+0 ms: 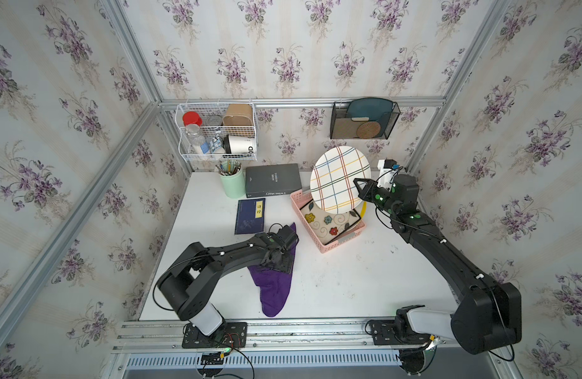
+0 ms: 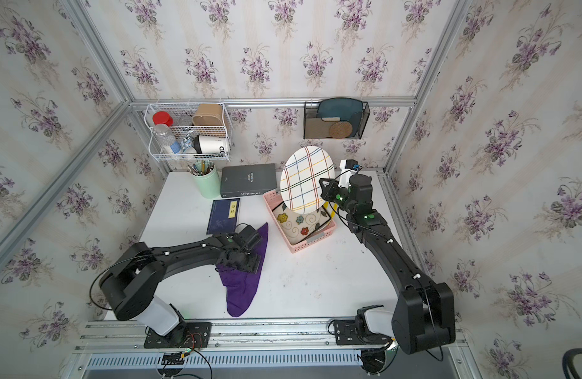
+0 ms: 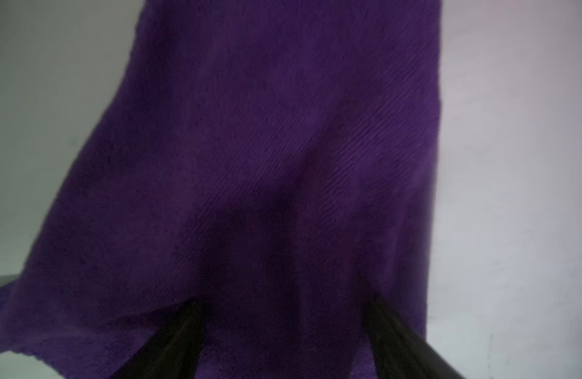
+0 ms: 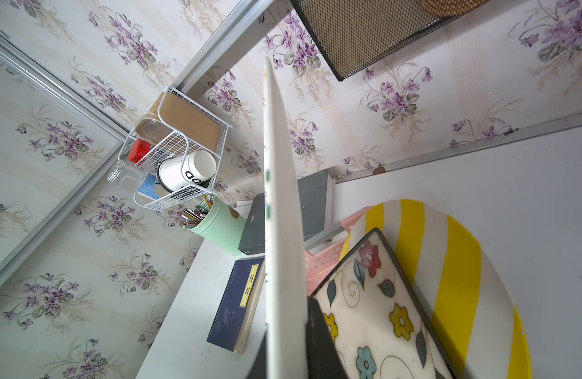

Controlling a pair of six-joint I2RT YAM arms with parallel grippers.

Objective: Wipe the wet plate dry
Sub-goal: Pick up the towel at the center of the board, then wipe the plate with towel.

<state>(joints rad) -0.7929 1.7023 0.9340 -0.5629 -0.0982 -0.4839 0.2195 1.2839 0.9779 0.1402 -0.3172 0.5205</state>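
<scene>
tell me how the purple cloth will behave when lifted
Probably floppy: the purple cloth lies in soft folds on the table, so it should drape from the left gripper. Likely light, being thin. Its ribbed weave probably grips rather than slips.

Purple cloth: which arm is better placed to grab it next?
Left. The left gripper, open, straddles the purple cloth; the right gripper is shut on the plaid plate, holding it upright.

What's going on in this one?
The right gripper is clamped on the rim of the plaid plate, holding it upright above the pink basket. The left gripper sits low over the purple cloth lying on the table, jaws open astride it, not yet gripping. The cloth and the plate are apart.
</scene>
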